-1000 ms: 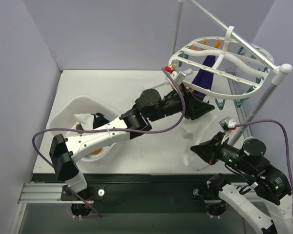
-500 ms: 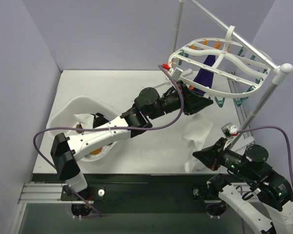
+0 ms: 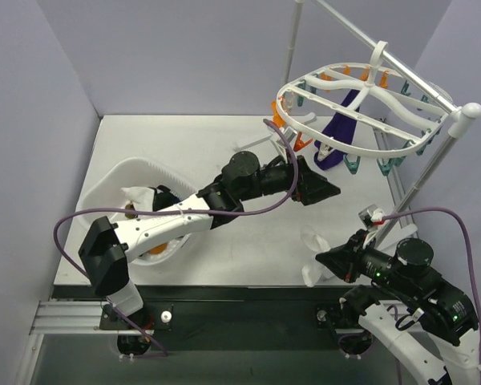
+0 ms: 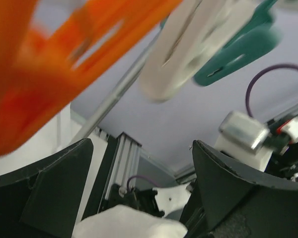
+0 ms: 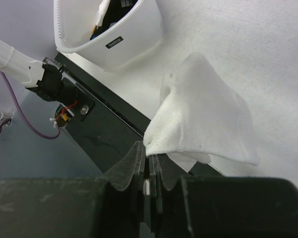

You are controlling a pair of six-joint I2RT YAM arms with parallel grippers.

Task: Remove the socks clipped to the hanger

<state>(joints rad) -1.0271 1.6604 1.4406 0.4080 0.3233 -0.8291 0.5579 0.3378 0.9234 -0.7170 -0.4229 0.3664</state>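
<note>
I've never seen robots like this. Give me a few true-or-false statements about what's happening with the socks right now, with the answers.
1. The right gripper is shut on a white fabric sock. True.
2. The dark purple sock lies in the white plastic tub. False: it hangs from the white oval plastic hanger.
3. The left gripper stands open. True.
4. The tub sits at the right side of the table. False: the tub is on the left side.
</note>
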